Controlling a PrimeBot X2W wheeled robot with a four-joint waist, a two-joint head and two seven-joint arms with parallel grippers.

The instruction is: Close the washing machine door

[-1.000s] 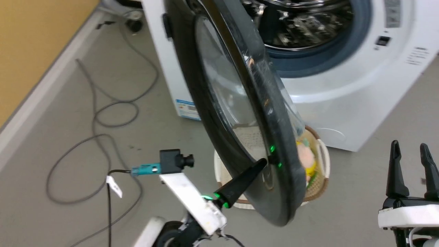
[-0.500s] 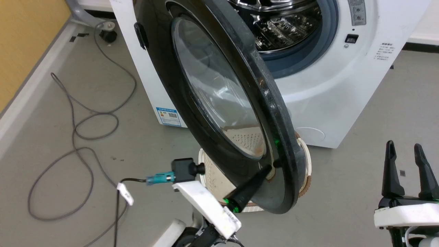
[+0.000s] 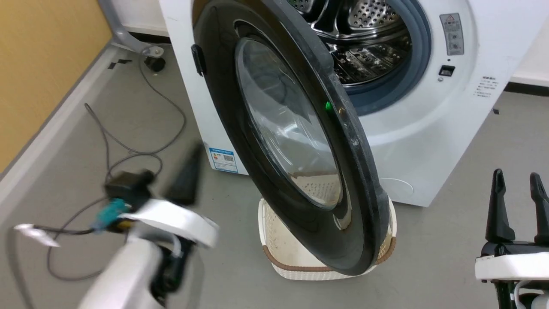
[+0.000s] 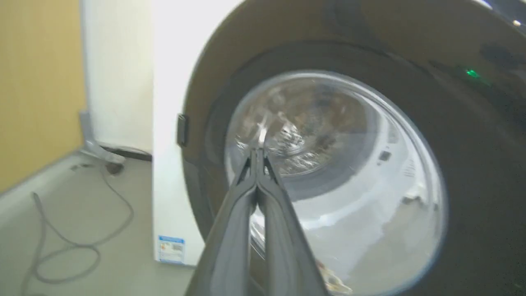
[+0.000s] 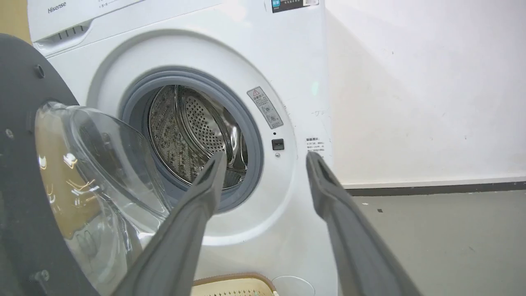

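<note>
- Down at seven o'clock in the head view, the left gripper (image 3: 194,154) shows as a blur. Its two long dark fingers are pressed together into a single point, with nothing between them. The left wrist view shows the same pair meeting at the tips.
- That gripper sits off the door on its nine o'clock side, with grey floor (image 3: 128,107) between them, and it aims toward the glass.
- Centre frame, the large round washing machine door (image 3: 291,128), glossy black rim around a bulging clear glass bowl, hangs open. It is hinged up at eleven o'clock on the big white front-loading washing machine (image 3: 429,128). Its free edge swings out toward five o'clock, over the cream perforated basket (image 3: 279,231).
- Up at one o'clock the perforated steel drum (image 3: 373,43) and its grey rubber gasket (image 3: 414,73) are plainly exposed. The right wrist view shows a clear gap between the glass bowl and the opening.
- Over at four o'clock the right gripper (image 3: 514,174) waits with its fingers spread and empty, well apart from the door.
- Progress call: partway at best. The door is neither seated in the gasket nor latched.
- Left to do, as I read it: get contact on the door's outer face near the free edge and push it round toward one o'clock until the catch engages.
</note>
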